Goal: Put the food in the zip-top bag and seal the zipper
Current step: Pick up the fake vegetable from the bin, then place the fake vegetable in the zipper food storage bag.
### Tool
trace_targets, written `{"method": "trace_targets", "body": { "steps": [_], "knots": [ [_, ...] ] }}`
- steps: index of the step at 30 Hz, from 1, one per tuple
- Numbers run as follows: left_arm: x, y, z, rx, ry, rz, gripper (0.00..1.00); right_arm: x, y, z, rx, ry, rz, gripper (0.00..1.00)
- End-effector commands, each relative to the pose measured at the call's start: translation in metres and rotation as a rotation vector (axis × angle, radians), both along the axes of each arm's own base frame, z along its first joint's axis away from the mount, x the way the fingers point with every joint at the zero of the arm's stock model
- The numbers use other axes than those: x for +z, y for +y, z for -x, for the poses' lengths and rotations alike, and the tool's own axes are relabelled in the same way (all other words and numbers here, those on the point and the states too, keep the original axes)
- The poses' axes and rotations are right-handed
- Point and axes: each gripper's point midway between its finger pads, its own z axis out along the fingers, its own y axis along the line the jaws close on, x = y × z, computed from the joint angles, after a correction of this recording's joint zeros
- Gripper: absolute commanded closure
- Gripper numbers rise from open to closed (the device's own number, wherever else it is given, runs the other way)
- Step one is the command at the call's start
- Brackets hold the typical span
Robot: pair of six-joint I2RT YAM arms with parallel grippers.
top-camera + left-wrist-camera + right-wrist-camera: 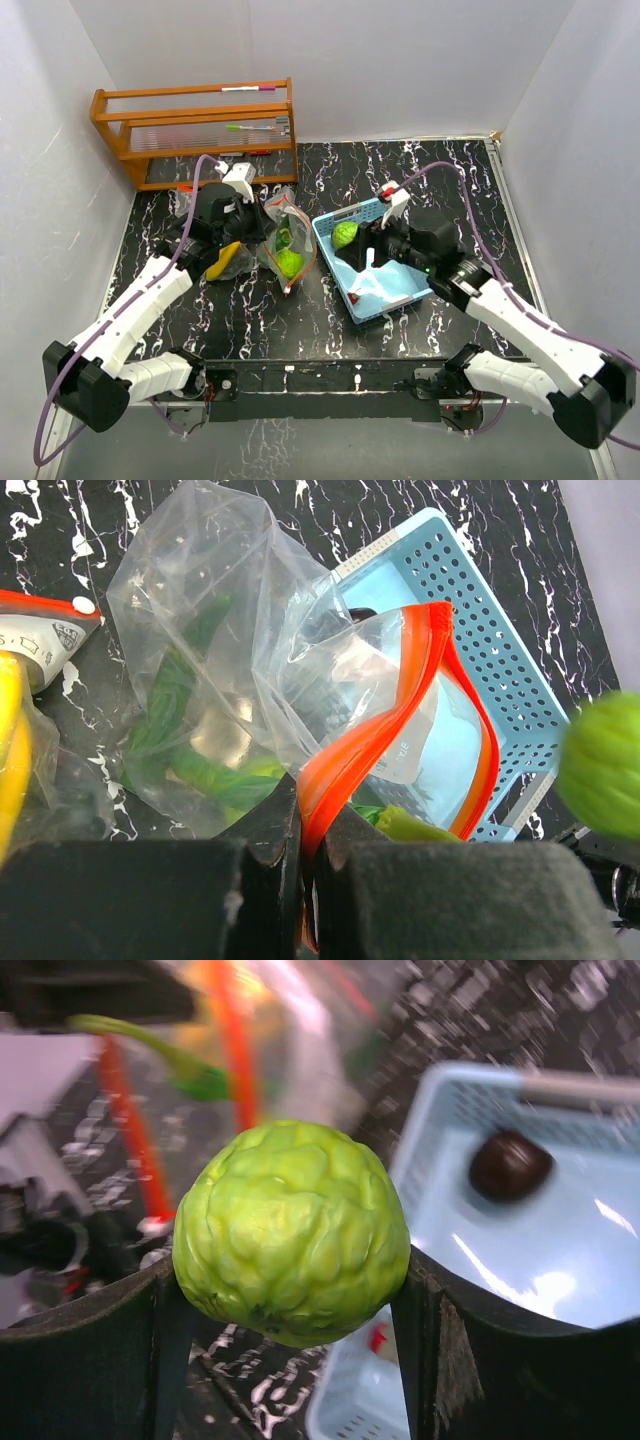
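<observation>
The left gripper [305, 832] is clamped on the zipper [420, 670], a thin, smooth red-orange strip that loops up from its dark padded fingers [268, 825] and holds the bag [220, 630] open. The bag is clear, crinkly film, creased and glinting, standing on the black, white-veined table [250, 320] just left of the basket [480, 630]. Through its wall shows a long green pepper [170, 700], and the top view shows a lime-green ball [290, 262] lower inside. The right gripper [290, 1310] is closed on another lime ball [290, 1230], round and knobbly with a matte, wrinkled skin, squeezed between two flat black fingers [440, 1340] and held above the basket's left side, near the bag's mouth. The basket is pale blue plastic, rectangular, with perforated walls; a glossy dark purple ball [510, 1165] lies on its floor. At the far left of the left wrist view, a second clear bag [15, 750] shows yellow through it.
</observation>
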Motion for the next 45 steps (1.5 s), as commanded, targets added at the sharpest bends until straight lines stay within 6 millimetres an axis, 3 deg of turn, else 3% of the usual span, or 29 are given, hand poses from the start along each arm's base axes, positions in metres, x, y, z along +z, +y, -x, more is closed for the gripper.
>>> {"method": "trace_targets", "body": {
  "steps": [1,4,11,14,19,26,30,34,37,42,45],
  "knots": [
    [0.006,-0.004,-0.003,-0.017,-0.024,0.019,1.00,0.090,0.037,0.047,0.366,-0.247,-0.236,0.55],
    [0.004,-0.006,-0.003,-0.018,-0.017,0.022,1.00,0.100,0.051,0.062,0.468,-0.257,-0.294,0.55],
    [0.002,-0.007,-0.001,-0.022,-0.003,0.031,1.00,0.082,0.099,0.057,0.501,-0.215,-0.281,0.55],
    [0.003,-0.008,0.000,-0.027,-0.003,0.040,1.00,0.066,0.112,0.031,0.405,-0.179,-0.260,0.55],
    [0.007,-0.014,0.005,-0.056,0.000,0.075,1.00,0.049,0.118,-0.022,0.184,-0.165,-0.213,0.55],
    [0.003,-0.025,0.019,-0.115,0.045,0.137,1.00,0.042,0.119,-0.080,-0.057,-0.187,-0.148,0.55],
    [0.005,-0.033,0.027,-0.163,0.060,0.189,1.00,0.032,0.125,-0.105,-0.129,-0.184,-0.084,0.54],
    [0.017,-0.042,0.035,-0.211,0.065,0.247,1.00,0.021,0.136,-0.117,-0.133,-0.181,-0.050,0.52],
    [0.022,-0.046,0.037,-0.229,0.064,0.268,1.00,0.016,0.146,-0.118,-0.094,-0.169,-0.031,0.43],
    [0.015,-0.042,0.031,-0.203,0.067,0.241,1.00,0.023,0.150,-0.101,-0.011,-0.165,-0.037,0.05],
    [0.014,-0.042,0.028,-0.195,0.060,0.235,1.00,0.033,0.138,-0.088,0.005,-0.176,-0.040,0.02]
  ]
}}
